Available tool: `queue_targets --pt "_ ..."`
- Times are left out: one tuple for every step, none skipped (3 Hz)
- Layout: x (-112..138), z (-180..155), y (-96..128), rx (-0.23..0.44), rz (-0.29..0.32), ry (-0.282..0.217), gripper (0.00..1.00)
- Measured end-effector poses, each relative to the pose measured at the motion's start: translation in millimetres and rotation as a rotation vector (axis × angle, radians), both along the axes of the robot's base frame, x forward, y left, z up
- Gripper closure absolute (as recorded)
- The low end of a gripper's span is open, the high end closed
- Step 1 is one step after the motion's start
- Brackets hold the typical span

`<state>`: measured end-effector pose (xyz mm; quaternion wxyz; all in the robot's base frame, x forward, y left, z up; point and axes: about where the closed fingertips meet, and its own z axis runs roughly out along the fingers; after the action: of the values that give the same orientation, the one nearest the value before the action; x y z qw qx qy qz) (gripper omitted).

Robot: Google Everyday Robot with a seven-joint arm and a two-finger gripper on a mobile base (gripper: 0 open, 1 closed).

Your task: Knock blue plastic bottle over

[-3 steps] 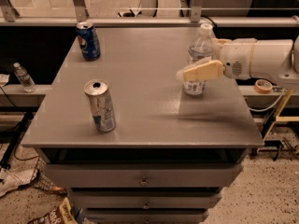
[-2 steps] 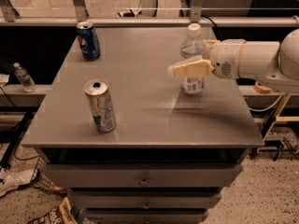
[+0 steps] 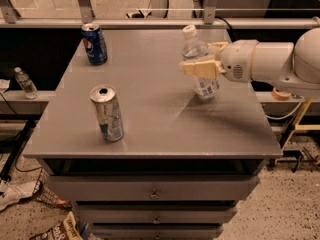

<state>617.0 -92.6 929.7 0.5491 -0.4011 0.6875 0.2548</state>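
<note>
The clear plastic water bottle with a white screw cap and pale blue-and-white label [image 3: 194,50] leans cap-leftward on the right rear part of the grey metal desk [image 3: 160,126], the cream pincer [image 3: 202,67] reaching across its middle from the right, partly open.

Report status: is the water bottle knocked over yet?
Done: the gripper is against the clear water bottle at mid-height. In hand: the bottle tilts, cap toward the Pepsi can, base on the tabletop. Left: it is not down yet; it probably needs more push to lie flat.
</note>
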Motion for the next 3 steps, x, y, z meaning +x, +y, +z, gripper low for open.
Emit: queue_targets --pt "4 9 -3 -0.098 0.061 -0.041 0.87" --pt "11 24 -7 -0.327 0.173 -0.096 1.0" --pt "6 21 2 -0.603 0.308 -0.111 1.0"
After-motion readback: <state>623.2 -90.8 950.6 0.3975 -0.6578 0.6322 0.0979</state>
